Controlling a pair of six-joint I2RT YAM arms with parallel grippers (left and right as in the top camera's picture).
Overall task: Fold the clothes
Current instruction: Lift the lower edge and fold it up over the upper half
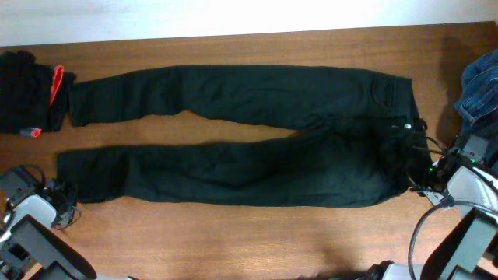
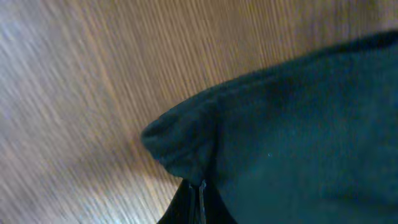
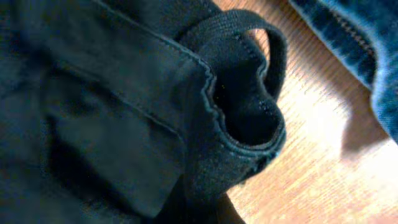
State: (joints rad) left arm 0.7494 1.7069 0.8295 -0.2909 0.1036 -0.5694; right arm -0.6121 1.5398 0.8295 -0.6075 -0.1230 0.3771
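Left gripper is down on the table at lower left, by the lower leg hem of the black trousers; right gripper is resting at their waistband, lower right. Both are shut. Trousers are lying flat across the wooden table, legs pointing left. Blue jeans are lying upper right.

Your left arm shows as pale grey, rounded housings with darker grey and black sections between them. Your right arm has the same light grey shells over a black link. A small green light glows near its wrist, and thin black cables loop out beside it. The jaws at both wrists are black; in your wrist views they are only dark blurs at the bottom edge.
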